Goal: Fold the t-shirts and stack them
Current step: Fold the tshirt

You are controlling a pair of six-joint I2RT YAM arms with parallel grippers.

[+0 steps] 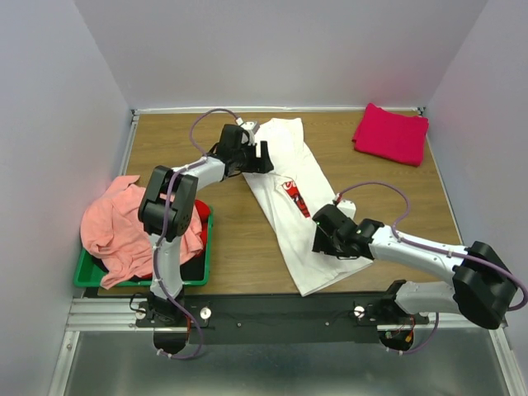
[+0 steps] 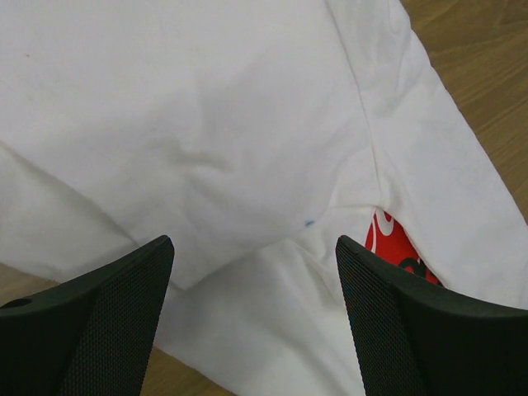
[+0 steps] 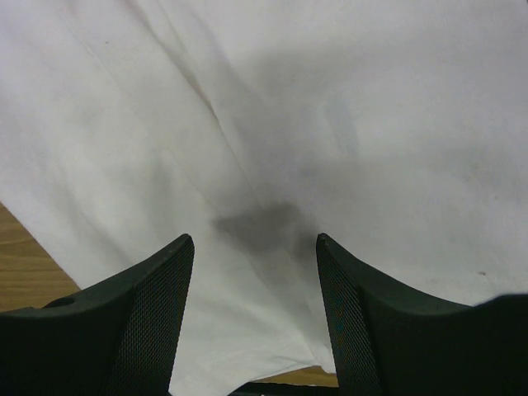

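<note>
The large white t-shirt [image 1: 289, 194] lies folded lengthwise on the table, its red-and-white print [image 1: 297, 196] showing at the fold. My left gripper [image 1: 262, 157] is open over its upper left edge; the shirt fills the left wrist view [image 2: 231, 124] with the print [image 2: 394, 243] at right. My right gripper [image 1: 318, 239] is open just above the shirt's lower part, which fills the right wrist view [image 3: 330, 107]. A magenta-red t-shirt [image 1: 391, 133] lies folded at the back right. A salmon-pink t-shirt [image 1: 124, 231] is draped over the green bin, with a red t-shirt [image 1: 198, 213] beside it.
The green plastic bin [image 1: 198, 268] stands at the left front edge of the wooden table [image 1: 239, 239]. Grey walls close in the back and both sides. A metal rail [image 1: 272, 313] runs along the near edge.
</note>
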